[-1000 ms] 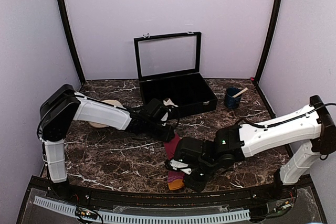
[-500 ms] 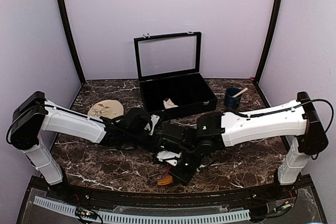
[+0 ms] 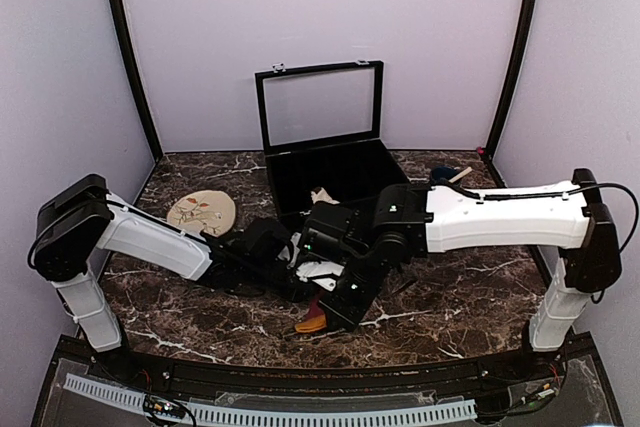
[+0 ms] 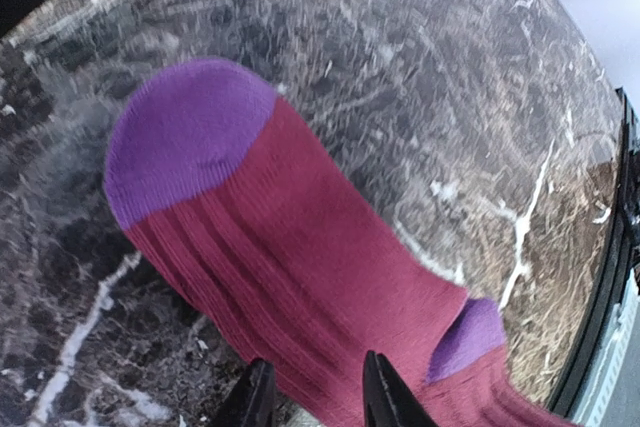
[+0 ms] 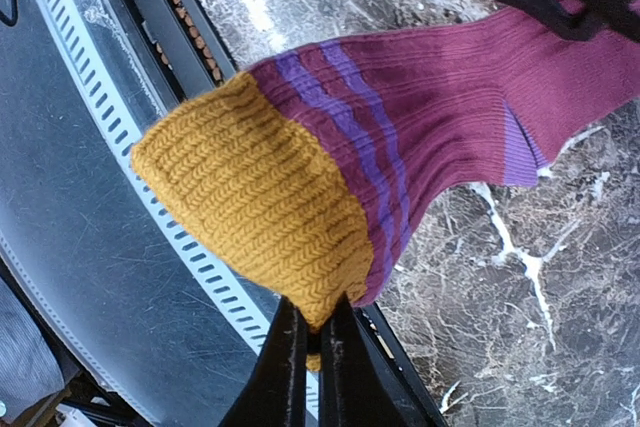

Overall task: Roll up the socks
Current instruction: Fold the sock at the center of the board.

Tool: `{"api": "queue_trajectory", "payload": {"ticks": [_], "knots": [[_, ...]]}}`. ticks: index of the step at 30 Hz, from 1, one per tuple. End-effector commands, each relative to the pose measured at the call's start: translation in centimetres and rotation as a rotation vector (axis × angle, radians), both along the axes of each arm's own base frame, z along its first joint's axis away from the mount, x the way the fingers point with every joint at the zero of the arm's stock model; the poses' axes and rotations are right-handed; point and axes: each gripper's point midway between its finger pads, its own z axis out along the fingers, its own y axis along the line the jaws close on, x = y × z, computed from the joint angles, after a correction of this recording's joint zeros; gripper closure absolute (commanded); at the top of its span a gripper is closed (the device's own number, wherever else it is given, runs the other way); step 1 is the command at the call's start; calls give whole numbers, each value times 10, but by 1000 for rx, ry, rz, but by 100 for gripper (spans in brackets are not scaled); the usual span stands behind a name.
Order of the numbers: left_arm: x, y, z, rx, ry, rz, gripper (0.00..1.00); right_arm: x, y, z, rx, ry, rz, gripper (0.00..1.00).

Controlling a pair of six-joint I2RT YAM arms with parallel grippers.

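The magenta-purple sock (image 4: 300,247) hangs by its cuff from my right gripper, the rest lying on the table, purple toe (image 4: 185,137) away from the left gripper and purple heel (image 4: 468,335) close by. My left gripper (image 4: 318,402) is part open, with the sock's near edge by its fingers. My right gripper (image 5: 312,332) is shut on the sock's orange cuff (image 5: 250,207), held over the table's front edge. In the top view both grippers meet at the table's centre front, left (image 3: 290,269) and right (image 3: 340,312), with the cuff (image 3: 312,324) showing below them. The cream sock (image 3: 322,195) lies in the black box.
The open black box (image 3: 330,162) stands at the back centre. A beige floral disc (image 3: 202,212) lies at the left. A blue cup (image 3: 447,177) is partly hidden behind the right arm. A slotted cable rail (image 5: 90,147) runs along the front edge.
The left gripper moved toward the front, and the right one slightly back with the sock. The right gripper lifted the orange cuff off the table, and the sock's toe end still lies on the table.
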Motion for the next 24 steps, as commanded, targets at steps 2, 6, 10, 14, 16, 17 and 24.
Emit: {"api": "queue_trajectory", "payload": {"ticks": [2,6,10,14,16,17,24], "knots": [[-8,-8,-5,-38,34,-25,71,20,-3,12,8,-34,-18,98],[-10,-5,-10,-48,55,-9,73,35,-5,17,17,-53,-31,98],[-13,-1,-12,-52,73,7,74,54,-6,22,27,-81,-47,98],[-14,5,-11,-60,84,40,75,73,-7,25,38,-108,-60,99],[-13,10,-8,-67,81,73,75,80,-8,24,36,-118,-64,99],[-12,12,-5,-73,76,92,75,83,-9,23,32,-122,-64,99],[-7,30,10,-108,65,210,69,102,-11,18,27,-157,-69,99]]}}
